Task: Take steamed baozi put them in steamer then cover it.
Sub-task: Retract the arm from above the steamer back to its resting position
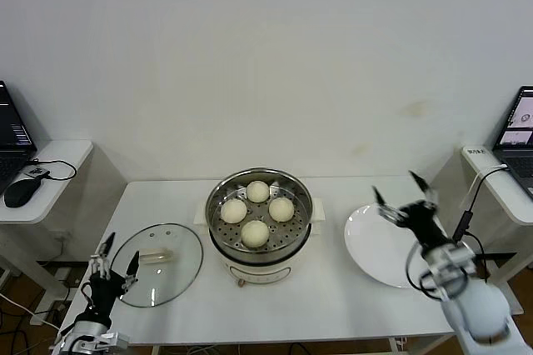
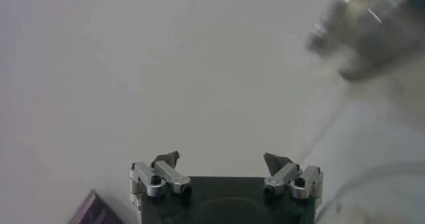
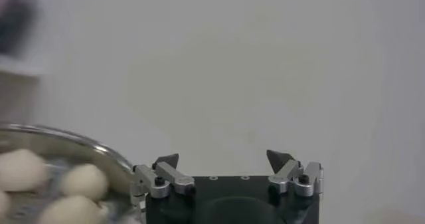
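Several cream-white steamed baozi (image 1: 257, 192) lie on the perforated tray inside the shiny steamer (image 1: 259, 238) at the table's middle. The glass cover (image 1: 158, 264) with its cream bar handle lies flat on the table, left of the steamer. My left gripper (image 1: 117, 253) stands open at the cover's left rim, near the table's front left corner, holding nothing. My right gripper (image 1: 405, 195) is open and empty above the white plate's far edge, right of the steamer. The right wrist view shows baozi (image 3: 83, 181) inside the steamer rim (image 3: 80, 143) beside the open right gripper (image 3: 224, 159).
An empty white plate (image 1: 379, 248) lies right of the steamer. Side desks with a laptop and mouse (image 1: 20, 192) stand at far left, another laptop (image 1: 518, 132) at far right. A white wall backs the table.
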Robot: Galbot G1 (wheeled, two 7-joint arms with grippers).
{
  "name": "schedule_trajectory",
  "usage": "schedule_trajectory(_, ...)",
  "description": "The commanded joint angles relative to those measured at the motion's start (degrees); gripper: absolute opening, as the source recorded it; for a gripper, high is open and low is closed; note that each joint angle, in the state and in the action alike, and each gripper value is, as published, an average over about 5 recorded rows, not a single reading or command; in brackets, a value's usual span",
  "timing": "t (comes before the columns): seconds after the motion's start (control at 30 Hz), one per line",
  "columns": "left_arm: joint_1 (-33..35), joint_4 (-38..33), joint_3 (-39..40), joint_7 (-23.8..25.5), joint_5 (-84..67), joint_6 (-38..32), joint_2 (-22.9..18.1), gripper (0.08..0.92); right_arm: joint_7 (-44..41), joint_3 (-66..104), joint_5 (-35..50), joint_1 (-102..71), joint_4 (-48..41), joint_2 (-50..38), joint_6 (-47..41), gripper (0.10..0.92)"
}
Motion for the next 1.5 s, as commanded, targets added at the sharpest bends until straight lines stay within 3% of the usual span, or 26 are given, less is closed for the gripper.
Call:
schedule_trajectory(0.03, -6.16, 11.57, 2.84, 2.06, 22.46, -1.02, 2.81, 0.823, 2.63, 17.35, -1.67, -15.38, 4.03, 9.27, 6.0, 0.823)
schedule_trajectory(0.37, -11.98, 15.39, 4.26, 3.98, 20.46, -1.46, 3.77, 0.823, 2.54, 17.62, -2.15, -17.09, 5.15, 11.12, 6.0, 0.823)
schedule_trajectory(1.0, -11.61, 13.85, 5.12, 5.03, 19.46, -1.63, 2.87, 0.823, 2.19, 15.49, -3.15, -17.6, 4.82, 11.84, 6.16, 0.823)
schedule_trajectory(1.5, -17.77, 18.5, 6.81, 5.62, 20.02, -1.51, 1.89, 0.823, 1.99, 15.26, -3.51, -18.6, 4.83, 12.39, 6.62, 0.823)
